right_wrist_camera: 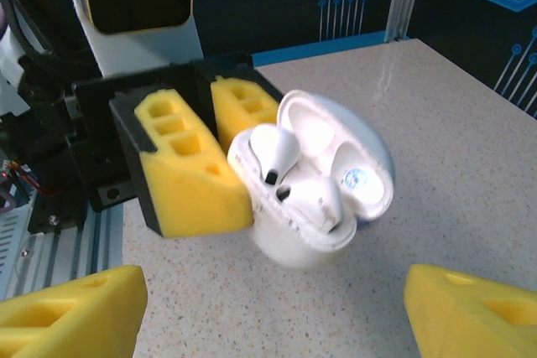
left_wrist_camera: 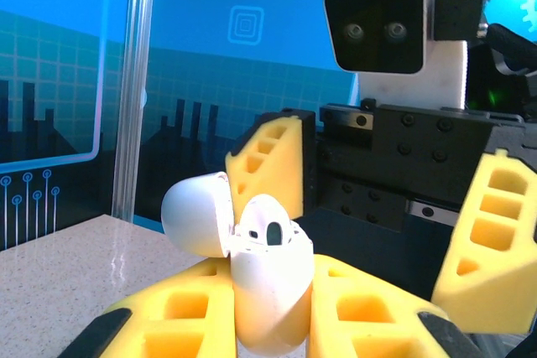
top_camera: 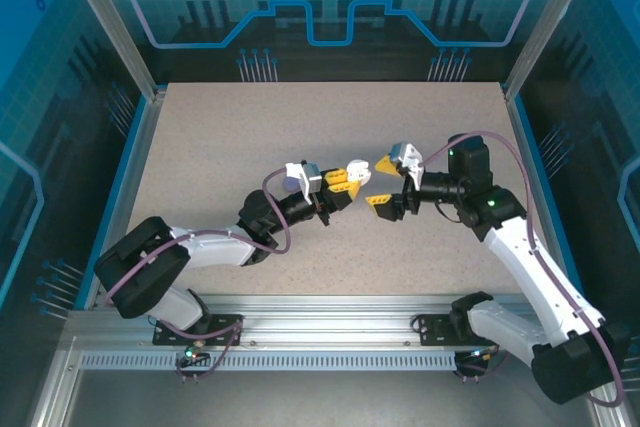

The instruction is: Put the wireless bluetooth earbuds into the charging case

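Your left gripper [top_camera: 349, 177] is closed on the white charging case [right_wrist_camera: 304, 228]. Its yellow foam fingers [left_wrist_camera: 180, 316] press the case's body from both sides. The case sits upright in that grip with its lid [right_wrist_camera: 357, 161] swung back, so the mouth is open.

Two white earbuds sit in the case's mouth. The first earbud [right_wrist_camera: 275, 150], on the side of the case next to the left gripper's fingers, stands higher than its neighbour. It leans a little, and a dark spot shows at its lower end. The second earbud [right_wrist_camera: 324, 199] lies lower in the case, just beside the first.

Your right gripper [top_camera: 382, 181] faces the case from the side opposite the left gripper. Its jaws are spread wide and hold nothing. In the right wrist view its two yellow fingertips [right_wrist_camera: 71, 312] stand on either side of the case and clear of it. In the left wrist view one of these fingers rises just behind the case and the other stands well off to the side.

The speckled table [right_wrist_camera: 470, 148] lies beneath the case. The bottom of the case is well clear of it.
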Action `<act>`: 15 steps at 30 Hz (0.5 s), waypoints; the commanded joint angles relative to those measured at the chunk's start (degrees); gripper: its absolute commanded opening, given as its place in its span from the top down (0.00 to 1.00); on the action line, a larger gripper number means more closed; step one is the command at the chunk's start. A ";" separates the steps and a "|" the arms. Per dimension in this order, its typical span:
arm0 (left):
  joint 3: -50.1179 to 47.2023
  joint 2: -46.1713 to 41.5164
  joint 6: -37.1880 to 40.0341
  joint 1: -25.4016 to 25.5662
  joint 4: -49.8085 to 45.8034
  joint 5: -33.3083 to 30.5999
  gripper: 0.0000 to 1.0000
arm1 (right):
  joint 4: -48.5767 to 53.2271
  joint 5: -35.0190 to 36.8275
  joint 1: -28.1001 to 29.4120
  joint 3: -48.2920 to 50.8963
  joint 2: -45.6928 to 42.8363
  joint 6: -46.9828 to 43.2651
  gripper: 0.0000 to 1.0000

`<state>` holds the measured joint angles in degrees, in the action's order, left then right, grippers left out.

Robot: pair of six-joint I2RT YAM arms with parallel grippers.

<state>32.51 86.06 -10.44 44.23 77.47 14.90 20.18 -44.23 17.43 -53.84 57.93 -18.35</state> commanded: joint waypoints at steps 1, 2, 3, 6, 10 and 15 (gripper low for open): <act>-0.78 -1.77 0.53 0.53 2.64 0.88 0.80 | 1.13 -4.28 -1.07 -3.29 2.63 -1.54 0.21; -0.87 -1.76 0.61 0.59 2.70 0.93 0.80 | 0.94 -4.97 -1.14 -3.73 3.39 -1.28 0.21; -0.95 -1.77 0.72 0.59 2.71 0.89 0.80 | 0.67 -5.53 -1.26 -4.21 4.12 -1.14 0.21; -1.13 -1.97 0.83 0.55 2.75 0.79 0.80 | 0.98 -6.91 -1.34 -5.48 5.98 -1.71 0.22; -1.35 -2.08 0.83 0.57 2.61 0.79 0.80 | 2.37 -9.95 -1.43 -7.38 8.00 -2.87 0.24; -1.66 -2.00 1.45 0.51 2.76 -0.04 0.80 | 4.40 -15.50 -1.44 -9.37 9.46 -5.05 0.31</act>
<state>31.66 85.43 -10.35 44.42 77.45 14.87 22.02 -54.04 16.80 -60.86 66.87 -21.17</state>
